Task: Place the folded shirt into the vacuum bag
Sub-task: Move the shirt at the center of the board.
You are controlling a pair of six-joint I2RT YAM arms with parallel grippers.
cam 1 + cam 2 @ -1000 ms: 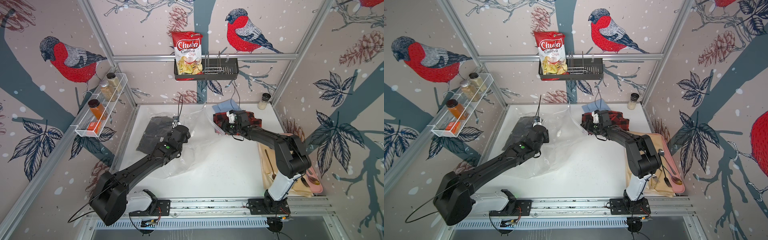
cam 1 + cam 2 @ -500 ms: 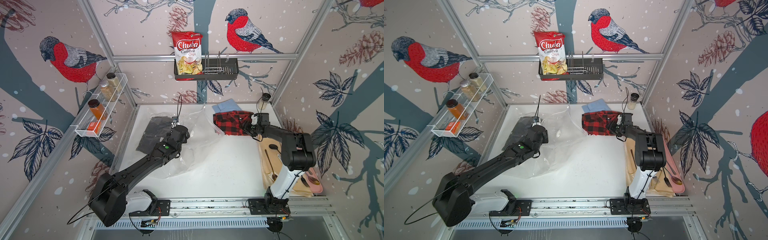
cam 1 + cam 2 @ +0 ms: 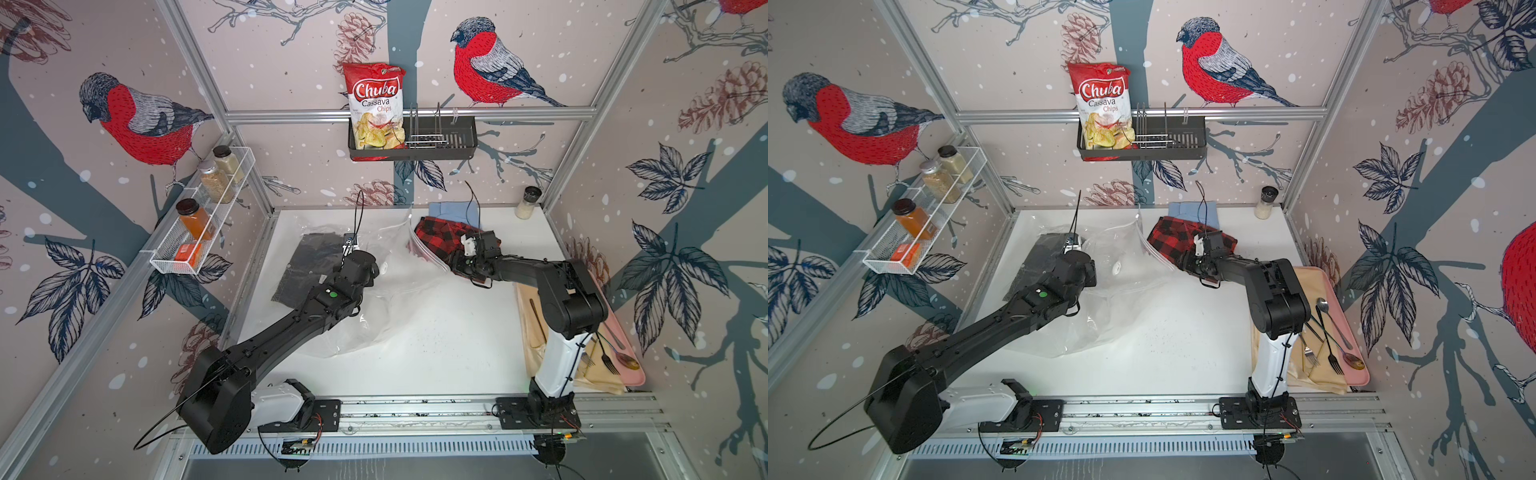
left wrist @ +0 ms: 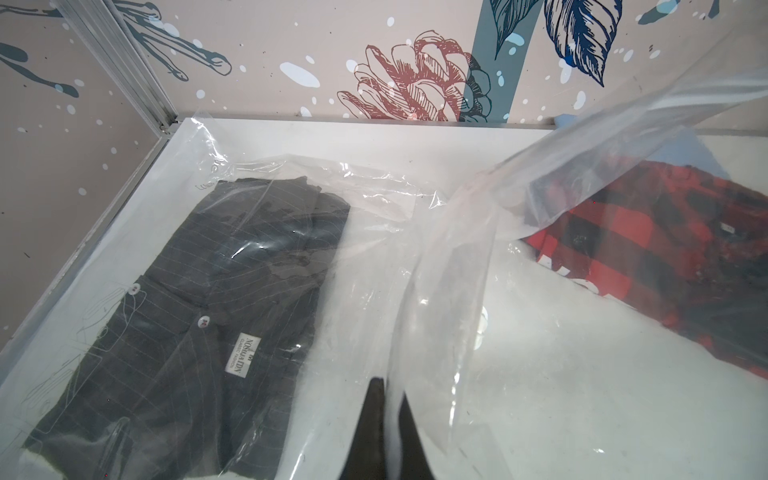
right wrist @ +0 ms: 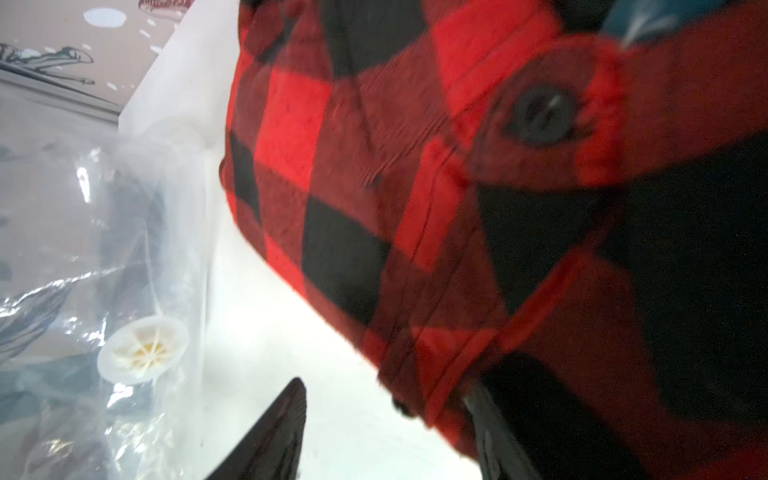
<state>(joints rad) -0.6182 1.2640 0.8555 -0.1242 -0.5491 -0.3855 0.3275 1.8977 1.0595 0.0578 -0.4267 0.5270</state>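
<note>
The folded shirt [image 3: 440, 235] [image 3: 1173, 239] is red-and-black plaid and lies at the back of the table, its left edge at the vacuum bag's raised mouth. The clear vacuum bag [image 3: 395, 299] [image 4: 457, 249] spreads across the middle, its white valve [image 5: 143, 349] facing up and a dark striped shirt [image 4: 187, 311] inside it. My left gripper [image 4: 390, 395] is shut on the bag's upper sheet and holds it lifted. At the plaid shirt's near edge my right gripper [image 5: 385, 384] stands open, the hem [image 5: 440, 399] against one finger.
A folded blue cloth [image 3: 451, 210] lies behind the plaid shirt, with a small spice jar [image 3: 527, 202] in the back right corner. A pink tray [image 3: 638, 370] with cutlery on a beige cloth fills the right edge. A wall basket with a chips bag [image 3: 376, 108] hangs at the back.
The right gripper swung from above the plaid shirt out to its right side, then came back to the shirt's near edge. The left arm has kept still, holding the bag.
</note>
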